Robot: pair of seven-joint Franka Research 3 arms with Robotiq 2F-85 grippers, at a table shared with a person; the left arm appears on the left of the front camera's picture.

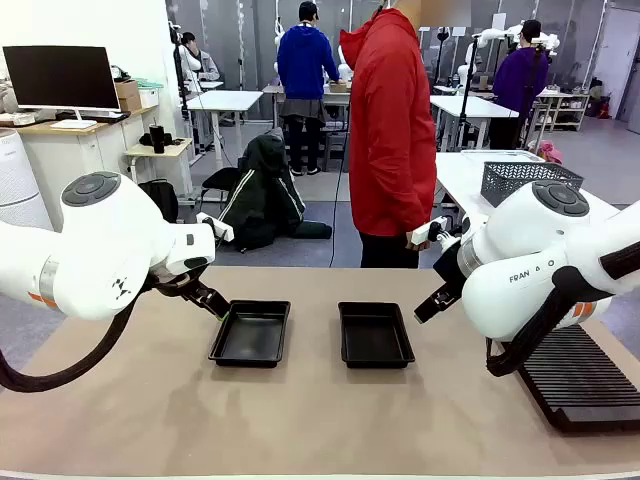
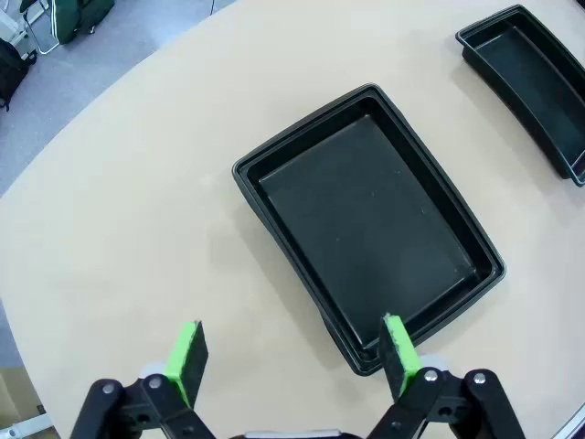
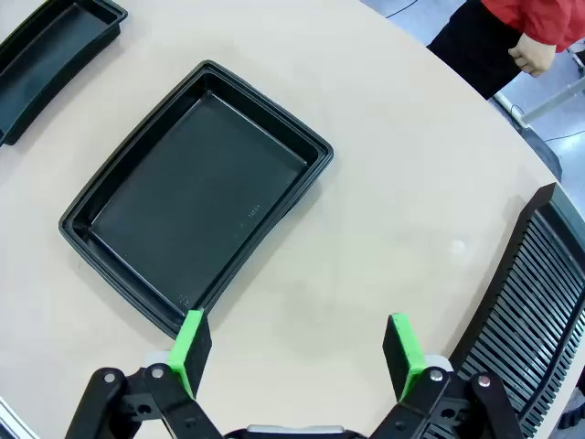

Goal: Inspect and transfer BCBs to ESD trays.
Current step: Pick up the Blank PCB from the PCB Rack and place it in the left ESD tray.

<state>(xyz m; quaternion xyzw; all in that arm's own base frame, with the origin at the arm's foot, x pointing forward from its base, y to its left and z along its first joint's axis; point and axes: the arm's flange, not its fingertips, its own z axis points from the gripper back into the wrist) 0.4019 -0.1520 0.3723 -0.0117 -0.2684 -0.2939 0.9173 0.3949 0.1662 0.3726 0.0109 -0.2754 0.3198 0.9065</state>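
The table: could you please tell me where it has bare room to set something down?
Bare: the wide near strip of table in front of both trays, and the narrow gap between the left tray and right tray. Crowded: the near right corner, taken by the rack.

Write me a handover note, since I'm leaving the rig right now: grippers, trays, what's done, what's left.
Left gripper: open, empty, at a corner of the left ESD tray.
Right gripper: open, empty, over the table between the right ESD tray and the black slotted rack.
Trays: side by side mid-table, floors bare.
Done: nothing transferred. Left: inspect every BCB and place it in a tray.
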